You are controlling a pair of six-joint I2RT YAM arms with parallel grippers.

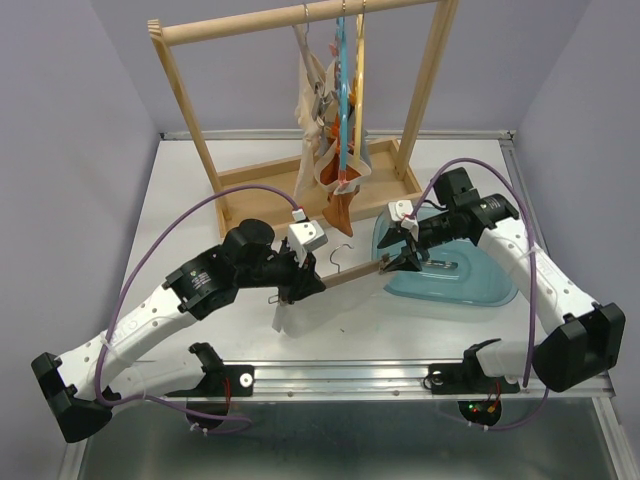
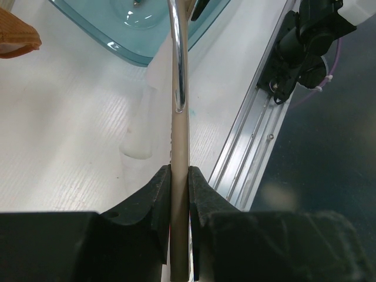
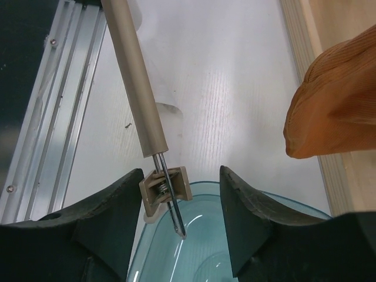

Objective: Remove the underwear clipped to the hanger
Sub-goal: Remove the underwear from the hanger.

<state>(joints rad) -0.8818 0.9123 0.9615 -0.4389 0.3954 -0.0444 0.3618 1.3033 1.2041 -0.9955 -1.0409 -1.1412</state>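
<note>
While the left gripper (image 1: 295, 288) has its fingers pinched tight on the beige bar of a clip hanger (image 1: 350, 277), the underwear (image 1: 322, 140) is still on that hanger as far as I can see. It's the thin whitish piece hanging below the bar. There's also a bunch of white, beige and orange-brown pieces hanging off the wooden rack (image 1: 190, 110) at the middle of the table's (image 1: 400, 335) far edge. They hang with the long axis straight up and down. The orange-brown piece (image 1: 340, 208) is the lowest, with its tip pointing down at the rack's base.

The hanger is held over the middle of the table. Its bar runs left to right, with the right end angled a bit toward the far edge, and its metal hook (image 1: 343, 253) sticks out toward the far side. In the left wrist view the bar goes straight out from between the closed fingers.

The right gripper (image 1: 405, 262) is at the bar's right end, over the rim of the translucent blue tub (image 1: 450, 280), which sits toward the table's right edge. Its jaws are spread apart either side of the end clip (image 3: 166, 188). The clip sits up against one finger and there's a clear gap to the other. I can't see anything pinched in that clip.

Also, a pale whitish flap (image 1: 283, 318) lies just below the left gripper, toward the near edge. I can't tell what it is.
</note>
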